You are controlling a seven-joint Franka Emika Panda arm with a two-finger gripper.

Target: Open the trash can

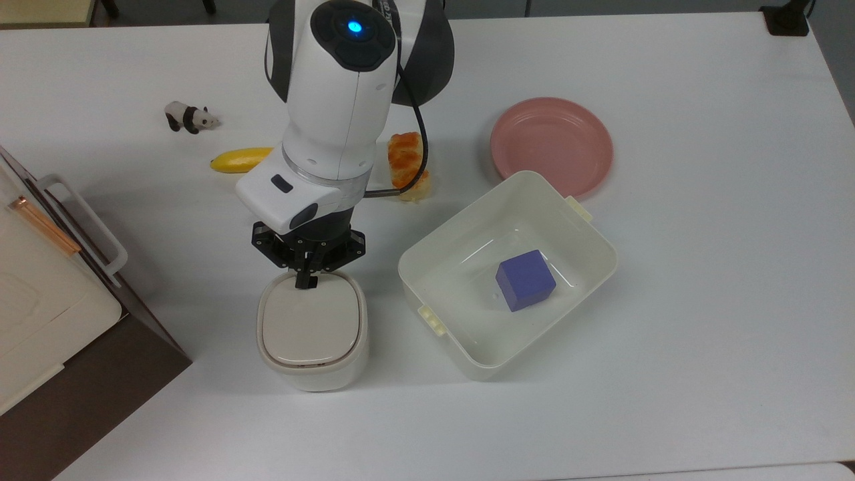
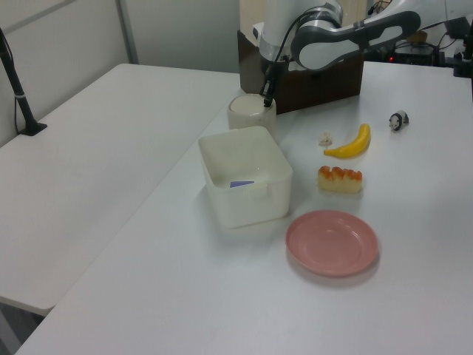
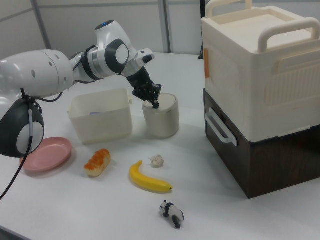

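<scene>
The trash can point(image 1: 312, 331) stands upright on the white table point(image 1: 701, 280), lid flat and closed, just beside the white tub point(image 1: 505, 272) on the top view's left. Its squarish top shows no clear long axis. At the far rim, the gripper point(image 1: 306, 282) points down, fingers pinched together, empty, tips on the lid edge.

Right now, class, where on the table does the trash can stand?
In the top view, the trash can stands left of the white tub and right of the dark-based box, with the tool at its far rim.
</scene>
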